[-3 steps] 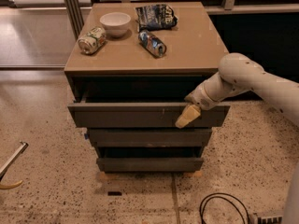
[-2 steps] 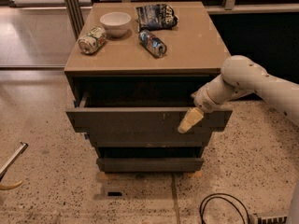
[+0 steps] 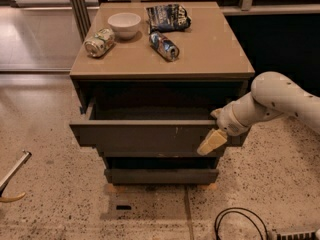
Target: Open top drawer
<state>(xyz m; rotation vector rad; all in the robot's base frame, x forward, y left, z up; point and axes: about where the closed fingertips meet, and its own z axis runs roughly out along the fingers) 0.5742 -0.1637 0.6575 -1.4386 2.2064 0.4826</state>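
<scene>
The top drawer [image 3: 145, 136] is a wide dark grey-brown front with small pale scratches right of centre. It stands pulled partly out of the cabinet, and its grey inside shows behind the front. My gripper [image 3: 214, 138] is at the drawer's right end. One pale finger [image 3: 211, 142] lies over the front face, and the wrist sits at the top edge. A lower drawer front [image 3: 160, 176] sits under it.
The tan cabinet top [image 3: 210, 54] carries a white bowl [image 3: 124, 24], two lying cans [image 3: 99, 42] [image 3: 163, 46] and a chip bag [image 3: 168, 17]. A black cable [image 3: 240, 224] lies on the speckled floor at the lower right. A metal piece [image 3: 12, 176] lies at the left.
The top drawer has slid further out toward the camera, and my gripper has come forward with its right end.
</scene>
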